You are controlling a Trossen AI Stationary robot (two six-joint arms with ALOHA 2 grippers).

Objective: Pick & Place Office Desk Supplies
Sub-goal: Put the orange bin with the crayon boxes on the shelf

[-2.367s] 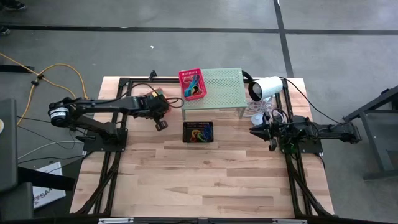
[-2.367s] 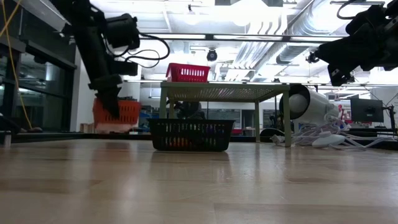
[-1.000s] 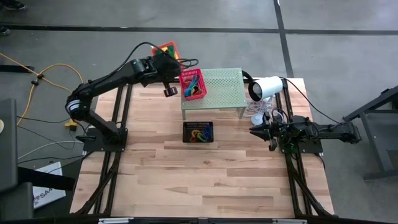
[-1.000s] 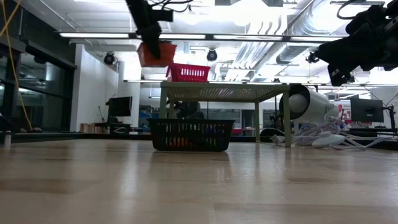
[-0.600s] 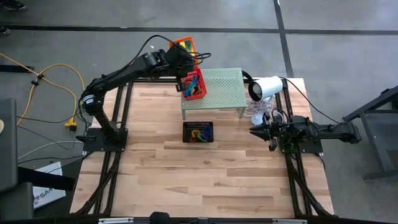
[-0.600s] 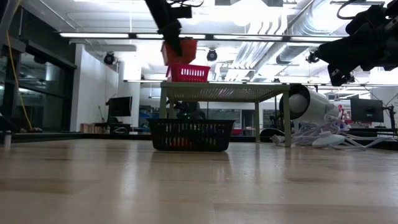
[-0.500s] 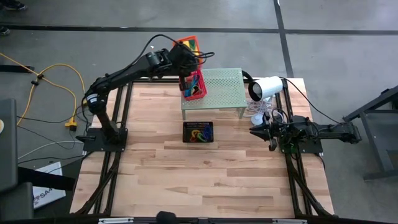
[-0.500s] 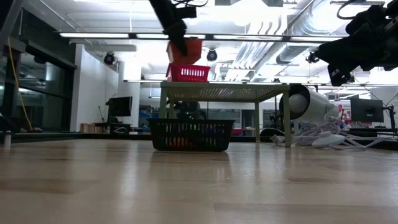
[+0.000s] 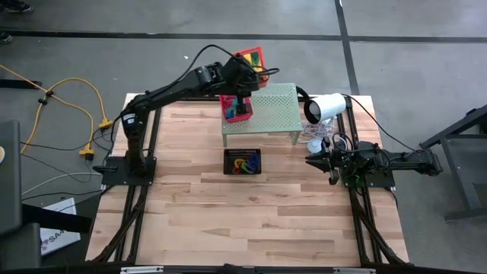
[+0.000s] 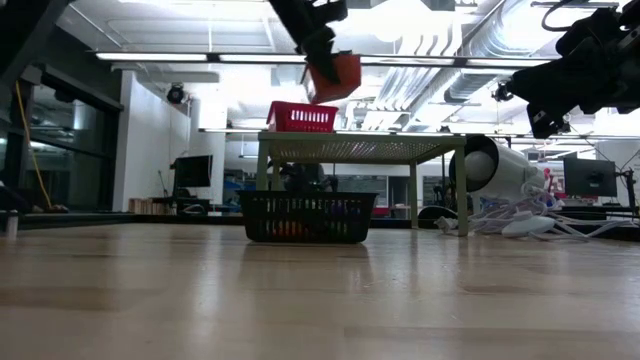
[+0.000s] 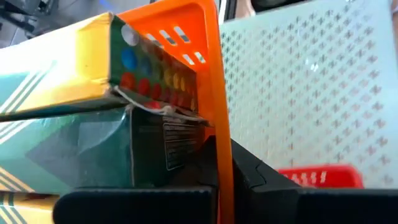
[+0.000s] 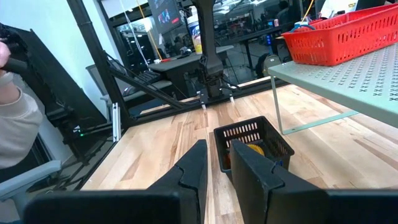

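Observation:
My left gripper (image 9: 244,71) is shut on an orange basket (image 9: 252,57) that holds yellow-and-green boxes (image 11: 74,74). It carries the basket in the air over the far left part of the pale-green perforated shelf (image 9: 272,106), above a red basket (image 9: 234,107) standing on the shelf. In the low view the orange basket (image 10: 335,76) is tilted. A black basket (image 9: 242,161) with coloured loops stands on the table in front of the shelf. My right gripper (image 9: 329,164) waits at the table's right side, open by a narrow gap, touching nothing. My left gripper (image 11: 217,183) pinches the orange basket's side wall (image 11: 219,118) at its rim, with one finger inside next to the boxes and one finger (image 11: 273,180) outside. The basket is lifted clear of everything and hangs tilted, with the boxes still inside.
A white cylindrical lamp (image 9: 324,106) with a tangle of white cables (image 9: 313,137) lies at the shelf's right end, close to the right arm. Bare wood (image 9: 243,221) fills the near half of the table. A person's sleeve (image 12: 15,124) shows beyond the table's near side.
My left gripper has carried the orange basket toward the table's right, from past the shelf's far left corner to over the shelf beside the red basket. The basket was lifted and has tipped, so it now sits slanted. The gripper has stayed shut on it.

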